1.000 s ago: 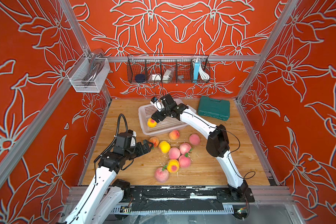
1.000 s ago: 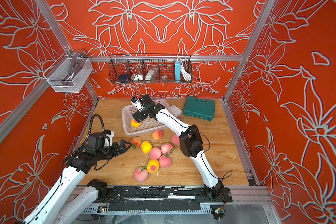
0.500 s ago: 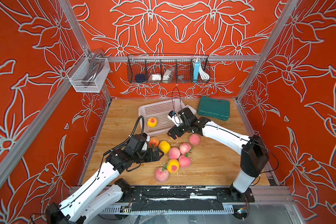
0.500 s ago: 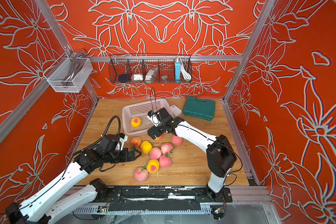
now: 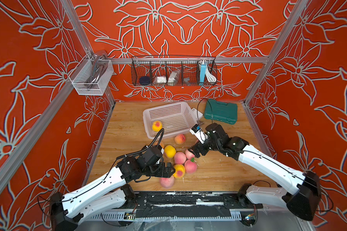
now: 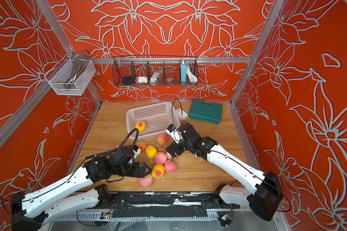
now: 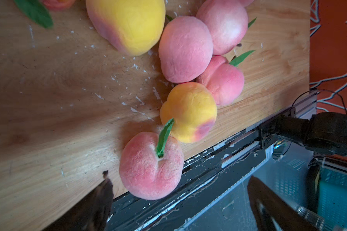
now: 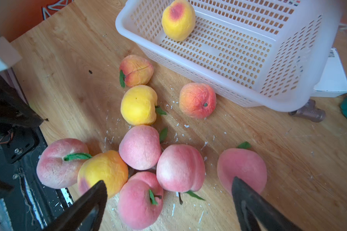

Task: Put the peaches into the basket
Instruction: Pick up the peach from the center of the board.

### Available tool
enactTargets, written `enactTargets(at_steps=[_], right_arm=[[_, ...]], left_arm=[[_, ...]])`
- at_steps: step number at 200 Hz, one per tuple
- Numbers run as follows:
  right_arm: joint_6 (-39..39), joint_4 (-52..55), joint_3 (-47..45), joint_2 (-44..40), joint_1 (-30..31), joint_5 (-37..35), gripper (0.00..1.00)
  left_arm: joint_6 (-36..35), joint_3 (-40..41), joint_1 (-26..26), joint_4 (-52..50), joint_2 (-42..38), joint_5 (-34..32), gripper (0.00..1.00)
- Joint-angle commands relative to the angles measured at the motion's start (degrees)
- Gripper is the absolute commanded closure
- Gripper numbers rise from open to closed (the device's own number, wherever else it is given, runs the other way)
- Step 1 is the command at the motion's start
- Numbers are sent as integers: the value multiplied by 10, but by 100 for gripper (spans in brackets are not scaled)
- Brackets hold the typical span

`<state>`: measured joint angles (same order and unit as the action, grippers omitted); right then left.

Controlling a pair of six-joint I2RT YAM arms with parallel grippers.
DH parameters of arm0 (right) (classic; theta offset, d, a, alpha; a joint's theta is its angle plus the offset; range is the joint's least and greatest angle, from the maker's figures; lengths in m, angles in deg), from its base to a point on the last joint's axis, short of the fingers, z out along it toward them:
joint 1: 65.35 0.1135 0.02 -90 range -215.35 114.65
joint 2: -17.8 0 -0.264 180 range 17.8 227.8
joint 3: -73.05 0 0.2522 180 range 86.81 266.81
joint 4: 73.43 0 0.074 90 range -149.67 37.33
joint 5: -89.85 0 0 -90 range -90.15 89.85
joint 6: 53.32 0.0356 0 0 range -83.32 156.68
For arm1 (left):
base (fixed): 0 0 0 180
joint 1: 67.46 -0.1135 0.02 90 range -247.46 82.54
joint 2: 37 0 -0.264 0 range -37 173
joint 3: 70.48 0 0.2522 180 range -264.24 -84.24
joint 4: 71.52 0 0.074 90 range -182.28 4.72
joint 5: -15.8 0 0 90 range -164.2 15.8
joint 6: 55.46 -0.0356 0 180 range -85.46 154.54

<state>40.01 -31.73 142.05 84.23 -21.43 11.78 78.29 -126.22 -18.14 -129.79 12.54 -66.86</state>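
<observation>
My right gripper (image 5: 194, 153) is back from the basket (image 5: 169, 104). The yellow peach (image 5: 157, 126) it hung over a second ago now lies alone in the basket's near corner. The jaws stand wide and empty, well above a pink peach (image 8: 241, 170) at the edge of the pile. My left gripper (image 5: 171, 170) has swung in too. It is also spread and holding nothing, just above the front pink peach (image 5: 166, 182) by the edge of the wooden table (image 5: 128, 130). So one fruit is delivered, and nine more wait on the wood just in front of the basket. I judge both arms are lining up their next picks.
</observation>
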Motion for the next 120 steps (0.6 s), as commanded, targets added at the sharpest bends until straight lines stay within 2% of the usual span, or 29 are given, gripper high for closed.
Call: enactTargets(at_steps=[1, 50, 120], right_arm=[[-2, 7, -29, -40, 2, -9, 1], [23, -9, -66, -69, 2, 1, 1], [54, -12, -80, -102, 1, 18, 1]], left_arm=[[14, 4, 23, -34, 15, -19, 2], [20, -8, 54, -48, 57, -57, 2], [23, -11, 81, -35, 127, -74, 2]])
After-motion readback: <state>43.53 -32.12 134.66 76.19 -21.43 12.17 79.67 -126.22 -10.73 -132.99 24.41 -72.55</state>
